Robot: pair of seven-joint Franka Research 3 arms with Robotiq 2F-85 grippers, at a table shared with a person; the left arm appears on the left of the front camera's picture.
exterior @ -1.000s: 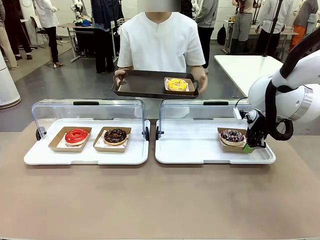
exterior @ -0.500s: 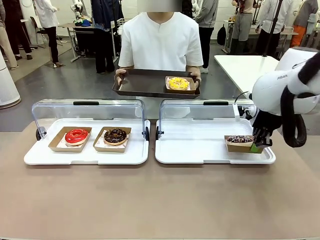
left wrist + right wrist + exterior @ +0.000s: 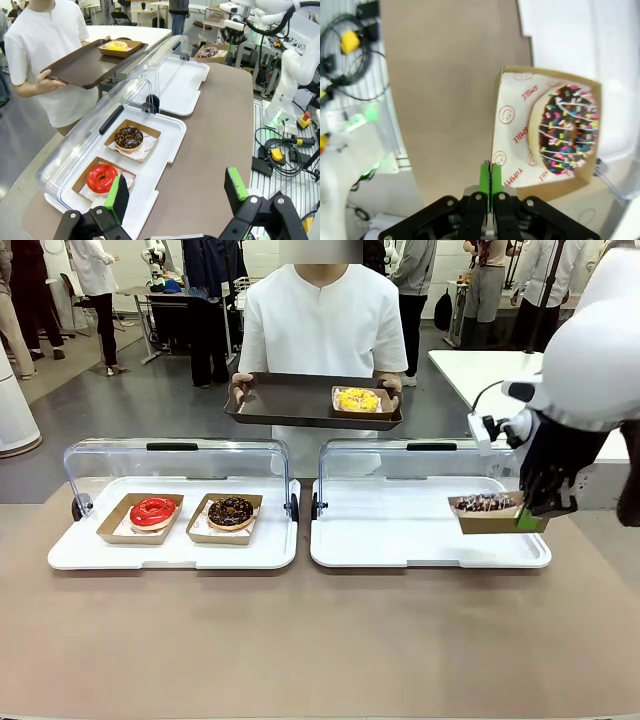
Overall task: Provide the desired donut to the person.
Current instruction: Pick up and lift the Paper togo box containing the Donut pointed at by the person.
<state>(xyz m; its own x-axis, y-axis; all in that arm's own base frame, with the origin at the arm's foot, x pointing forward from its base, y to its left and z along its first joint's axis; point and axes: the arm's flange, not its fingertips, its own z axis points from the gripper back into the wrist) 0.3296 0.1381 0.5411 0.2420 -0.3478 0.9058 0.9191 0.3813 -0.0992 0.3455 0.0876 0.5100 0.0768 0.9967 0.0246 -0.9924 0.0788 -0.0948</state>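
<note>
A person in a white short-sleeved shirt (image 3: 320,325) stands well beyond the right gripper (image 3: 530,521). Below it lies a white plastic display tray (image 3: 400,535). Its jaws are pinched tight on the rim of an open brown cardboard box (image 3: 490,524). In the box, to the gripper's left, sits a chocolate sprinkled donut (image 3: 485,503). The left gripper (image 3: 175,192) gapes wide, empty.

Four donuts — red (image 3: 153,511), chocolate (image 3: 231,511), yellow (image 3: 358,399) and sprinkled (image 3: 485,503) — two lidded white cases (image 3: 272,552) (image 3: 385,535) and one brown tray (image 3: 280,400).

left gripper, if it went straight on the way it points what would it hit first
Most likely the bare brown tabletop, just beside the white tray holding the red donut. The open left gripper has nothing nearer in its line, though depth is unclear.
</note>
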